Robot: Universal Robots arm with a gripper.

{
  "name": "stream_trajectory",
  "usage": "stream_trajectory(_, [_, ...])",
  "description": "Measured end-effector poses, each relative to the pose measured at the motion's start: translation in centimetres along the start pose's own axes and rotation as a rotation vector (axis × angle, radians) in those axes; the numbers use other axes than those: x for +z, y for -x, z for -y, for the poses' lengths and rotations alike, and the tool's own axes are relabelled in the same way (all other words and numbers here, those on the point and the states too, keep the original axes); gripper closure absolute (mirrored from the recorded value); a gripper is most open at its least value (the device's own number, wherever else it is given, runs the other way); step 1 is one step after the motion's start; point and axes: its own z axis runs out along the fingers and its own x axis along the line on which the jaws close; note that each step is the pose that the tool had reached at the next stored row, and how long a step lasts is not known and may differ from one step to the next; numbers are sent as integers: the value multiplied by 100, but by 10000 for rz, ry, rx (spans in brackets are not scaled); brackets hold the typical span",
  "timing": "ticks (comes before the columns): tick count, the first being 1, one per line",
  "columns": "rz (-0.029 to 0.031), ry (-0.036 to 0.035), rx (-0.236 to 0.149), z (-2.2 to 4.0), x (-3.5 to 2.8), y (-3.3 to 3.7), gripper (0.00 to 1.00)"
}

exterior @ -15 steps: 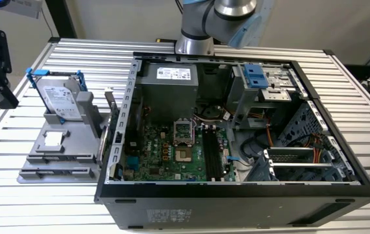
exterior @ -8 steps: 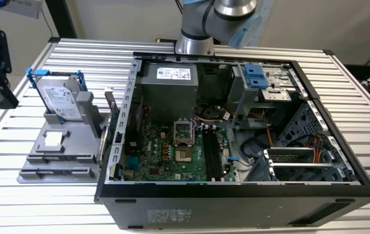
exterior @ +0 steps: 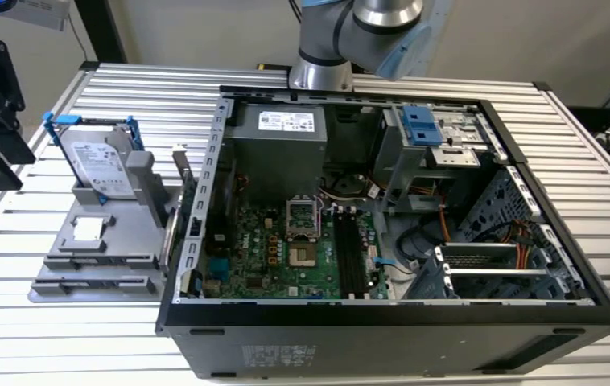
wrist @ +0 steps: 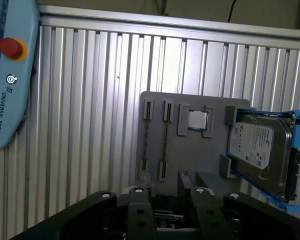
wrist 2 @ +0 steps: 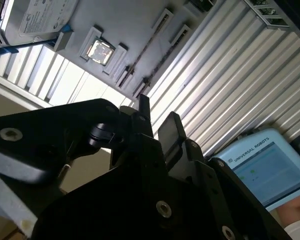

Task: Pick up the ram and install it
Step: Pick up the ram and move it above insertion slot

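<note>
Currently one gripper (wrist: 170, 194), spread wide and empty, hangs near one grey tray (wrist: 192, 157) holding one hard drive (wrist: 255, 145).

In the first wrist view the ram (wrist: 165, 136) is, I think, the thin edge-on strip in the gray holder (wrist: 190, 157); its chips cannot be made out. The hard drive (wrist: 260, 150), with its blue frame, and the gripper (wrist: 168, 194) run off the picture's edge. In the exterior view the arm (exterior: 359, 32) is cut off at the top.

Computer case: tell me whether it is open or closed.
Open: the computer case has its upward side uncovered, exposing the motherboard in the exterior view.
</note>
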Motion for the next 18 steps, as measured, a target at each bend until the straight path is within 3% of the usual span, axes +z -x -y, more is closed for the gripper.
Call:
stream_trajectory(10, [-1, 1, 3, 0, 3, 0, 0])
stream_trajectory(18, [0, 1, 7, 2, 101, 5, 0])
